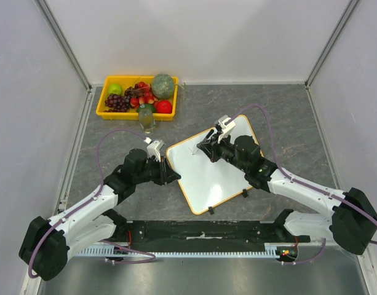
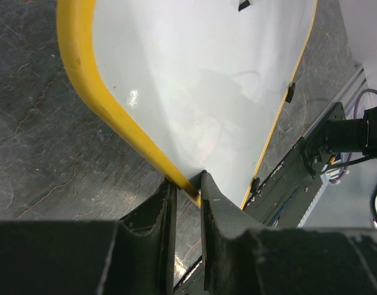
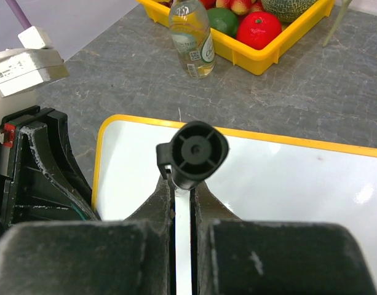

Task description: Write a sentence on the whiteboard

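The whiteboard, white with an orange-yellow frame, lies tilted on the grey table between both arms. My left gripper is shut on its left frame edge, the yellow rim pinched between the jaws. My right gripper hovers over the board's far left corner, shut on a marker whose black end faces the wrist camera. The board surface beneath it is plain white. The sentence is out of view; the board reads blank in the left wrist view too.
A yellow fruit tray sits at the back left, with a small glass bottle just in front of it. Two black clips stick out from the board's near edge. Walls enclose the table on three sides.
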Available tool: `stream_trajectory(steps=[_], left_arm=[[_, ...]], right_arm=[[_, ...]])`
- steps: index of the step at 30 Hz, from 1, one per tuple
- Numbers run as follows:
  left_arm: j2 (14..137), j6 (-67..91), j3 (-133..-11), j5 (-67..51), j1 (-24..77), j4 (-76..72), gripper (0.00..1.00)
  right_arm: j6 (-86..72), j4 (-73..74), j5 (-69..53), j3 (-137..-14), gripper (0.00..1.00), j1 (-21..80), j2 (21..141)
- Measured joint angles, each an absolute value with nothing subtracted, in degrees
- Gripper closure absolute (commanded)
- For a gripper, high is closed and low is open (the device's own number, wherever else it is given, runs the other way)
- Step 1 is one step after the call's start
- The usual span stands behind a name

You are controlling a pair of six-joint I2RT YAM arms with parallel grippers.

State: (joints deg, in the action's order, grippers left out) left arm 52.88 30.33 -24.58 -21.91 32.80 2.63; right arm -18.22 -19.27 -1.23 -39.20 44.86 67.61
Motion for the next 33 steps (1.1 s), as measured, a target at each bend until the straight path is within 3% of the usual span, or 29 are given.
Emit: stream_trajectory(steps=[20,33], left_arm=[[52.9,30.3,-24.6,-21.9,32.8,2.6,0.98],[52.9,30.3,-24.6,-22.5,32.8,2.0,0.98]], right_arm=[[-23.2,-20.1,-2.2,-39.0,1.0,46.2,68.6],[-23.7,-18.3,2.8,-39.0,1.0,45.8,61.3]])
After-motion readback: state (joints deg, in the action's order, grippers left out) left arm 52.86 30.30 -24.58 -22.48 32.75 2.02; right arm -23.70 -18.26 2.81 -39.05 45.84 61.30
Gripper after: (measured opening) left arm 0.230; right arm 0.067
